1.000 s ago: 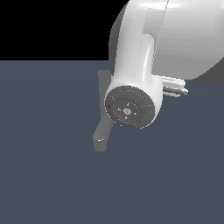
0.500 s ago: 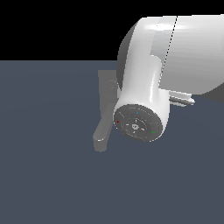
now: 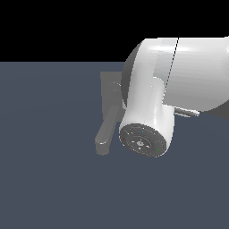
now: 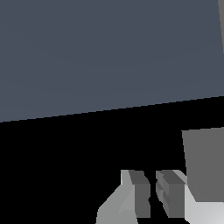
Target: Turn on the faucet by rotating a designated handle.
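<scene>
Nearly clenched, empty grey-fingered gripper [image 4: 153, 197] beside matte grey faucet back plate [image 4: 203, 164]; gripper's fingers poking past the white arm toward the exterior view's right, gripper-to-handle direction untellable.

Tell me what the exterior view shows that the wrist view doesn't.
Only the exterior view shows the faucet's thick spout and the arm itself. The wrist view shows the gripper more clearly, its fingers nearly together on nothing. Both share the dark floor and probably the faucet's grey back plate.
</scene>
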You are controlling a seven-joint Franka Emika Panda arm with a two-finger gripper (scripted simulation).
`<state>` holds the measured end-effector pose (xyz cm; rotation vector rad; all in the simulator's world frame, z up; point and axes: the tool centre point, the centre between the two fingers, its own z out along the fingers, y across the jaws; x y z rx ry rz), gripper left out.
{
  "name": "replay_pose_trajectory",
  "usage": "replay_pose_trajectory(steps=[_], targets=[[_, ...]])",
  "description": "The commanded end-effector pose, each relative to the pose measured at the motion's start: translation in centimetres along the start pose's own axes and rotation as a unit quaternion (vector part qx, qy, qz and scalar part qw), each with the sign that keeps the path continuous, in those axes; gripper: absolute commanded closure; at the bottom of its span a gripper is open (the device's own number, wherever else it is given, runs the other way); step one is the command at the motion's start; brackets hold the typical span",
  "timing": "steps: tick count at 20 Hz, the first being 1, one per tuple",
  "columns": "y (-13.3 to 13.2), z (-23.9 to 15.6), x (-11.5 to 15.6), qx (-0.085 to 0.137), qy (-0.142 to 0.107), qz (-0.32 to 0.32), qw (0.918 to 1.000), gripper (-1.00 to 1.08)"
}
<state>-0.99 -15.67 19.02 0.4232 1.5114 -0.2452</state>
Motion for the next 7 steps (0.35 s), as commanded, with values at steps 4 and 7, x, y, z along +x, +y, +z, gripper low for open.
replay_pose_trajectory(steps=[4, 7], targets=[[3.0, -0.1, 2.2, -0.121, 0.011, -0.048, 0.9914, 1.08], [3.0, -0.1, 2.6, -0.128, 0.011, -0.052, 0.9904, 1.08]])
